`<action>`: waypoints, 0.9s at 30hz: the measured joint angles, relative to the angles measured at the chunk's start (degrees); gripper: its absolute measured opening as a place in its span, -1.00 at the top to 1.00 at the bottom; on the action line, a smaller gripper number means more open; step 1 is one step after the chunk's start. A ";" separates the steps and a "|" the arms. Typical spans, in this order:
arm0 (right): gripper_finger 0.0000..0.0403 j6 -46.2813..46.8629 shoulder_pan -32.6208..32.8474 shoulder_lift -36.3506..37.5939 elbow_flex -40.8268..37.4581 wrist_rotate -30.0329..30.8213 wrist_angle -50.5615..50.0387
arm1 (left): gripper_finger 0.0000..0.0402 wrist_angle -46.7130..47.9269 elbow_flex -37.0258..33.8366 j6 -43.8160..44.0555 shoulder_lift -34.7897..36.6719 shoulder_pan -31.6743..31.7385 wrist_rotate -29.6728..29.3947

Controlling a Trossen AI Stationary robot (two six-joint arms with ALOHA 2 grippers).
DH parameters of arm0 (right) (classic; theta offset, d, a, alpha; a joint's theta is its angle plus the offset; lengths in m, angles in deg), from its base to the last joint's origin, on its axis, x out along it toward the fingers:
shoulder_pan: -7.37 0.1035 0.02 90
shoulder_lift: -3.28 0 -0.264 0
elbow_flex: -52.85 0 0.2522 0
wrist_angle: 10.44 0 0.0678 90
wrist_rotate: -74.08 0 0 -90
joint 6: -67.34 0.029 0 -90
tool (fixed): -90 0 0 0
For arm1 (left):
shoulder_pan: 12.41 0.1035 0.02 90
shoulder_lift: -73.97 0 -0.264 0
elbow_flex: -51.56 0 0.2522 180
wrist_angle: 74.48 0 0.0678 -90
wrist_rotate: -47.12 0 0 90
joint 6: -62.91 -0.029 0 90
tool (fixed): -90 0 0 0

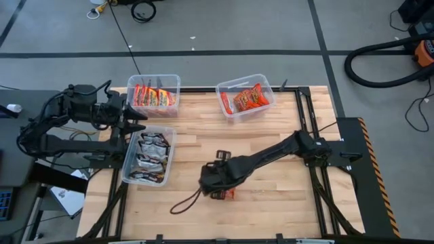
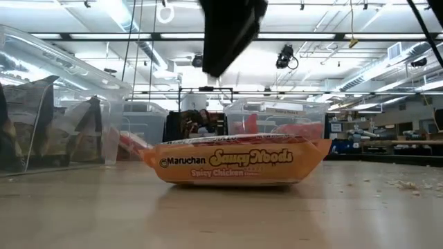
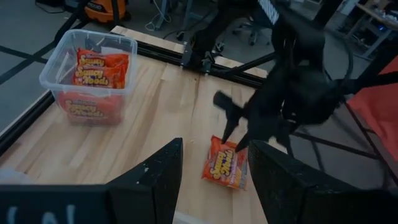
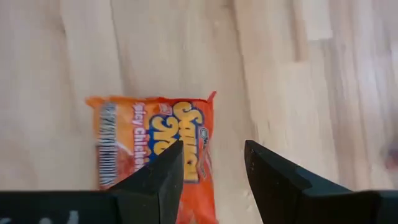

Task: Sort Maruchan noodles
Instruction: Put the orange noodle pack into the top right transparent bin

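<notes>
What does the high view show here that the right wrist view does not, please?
Only the high view shows the three clear bins: one with silver-black packets, one with yellow-and-red packets and one with orange-red packets. It also shows the left gripper waiting near the table's left edge.

Only the right wrist view shows the lone packet's print, including "Spicy Chicken", and the right gripper open just above it.

Both show that orange packet lying flat on the wooden table, with the right arm over it.
</notes>
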 joint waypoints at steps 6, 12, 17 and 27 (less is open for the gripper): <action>0.05 3.34 -1.20 6.91 -3.98 -4.25 0.99 | 0.07 0.01 0.00 -0.61 0.00 0.00 0.30; -0.06 2.72 -6.38 13.12 -22.52 -21.81 16.88 | 0.07 0.02 0.00 -0.17 0.00 0.00 0.31; -0.14 4.48 -9.56 13.91 -34.18 -29.62 31.22 | 0.07 0.04 0.00 0.04 0.00 0.00 0.31; -0.11 3.03 -9.99 14.17 -44.00 -35.60 38.14 | 0.07 0.03 0.02 0.00 0.00 0.00 -1.29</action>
